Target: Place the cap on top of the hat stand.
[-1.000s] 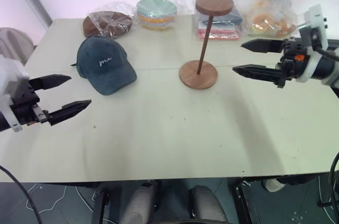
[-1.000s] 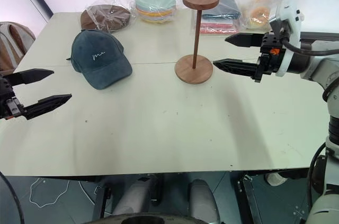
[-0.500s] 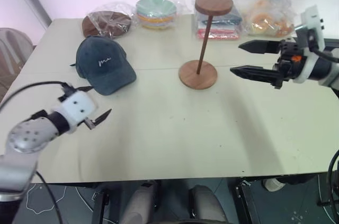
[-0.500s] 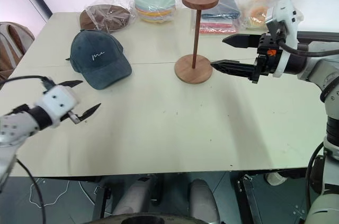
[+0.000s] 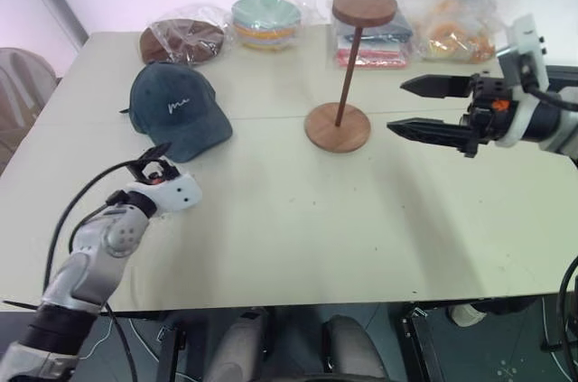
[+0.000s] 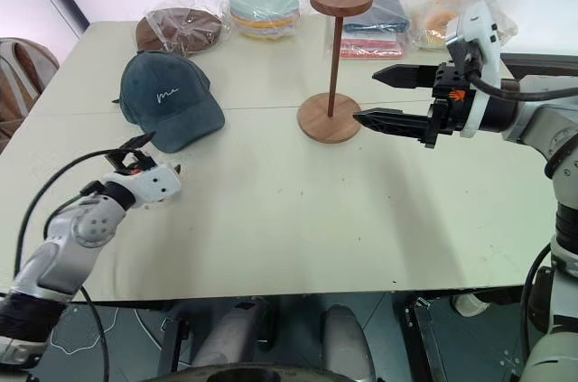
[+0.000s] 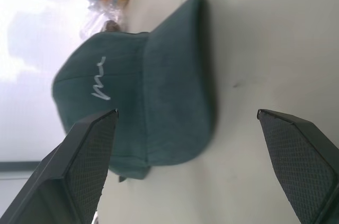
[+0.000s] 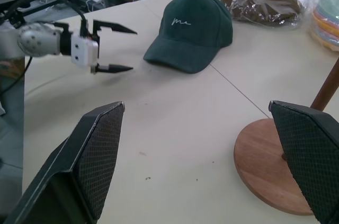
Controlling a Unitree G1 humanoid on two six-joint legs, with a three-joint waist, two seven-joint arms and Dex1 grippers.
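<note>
since the cap (image 5: pixel 178 111) lies loose on the surface (image 5: pixel 298 219):
nearer hand: left hand (image 5: pixel 155 158), spread wide, just before the cap's brim
right hand (image 5: pixel 424 107): wide, empty, by hat stand (image 5: pixel 348 75)

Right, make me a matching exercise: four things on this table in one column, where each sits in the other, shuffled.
Things:
1. cap
2. hat stand
3. stacked bowls
4. left end effector

Places:
A. far edge, bagged
B. table's middle, upright
C. just short of the cap's brim, open
D. left half, flat on the table

Pairs: 1-D, 2-B, 3-A, 4-C
</note>
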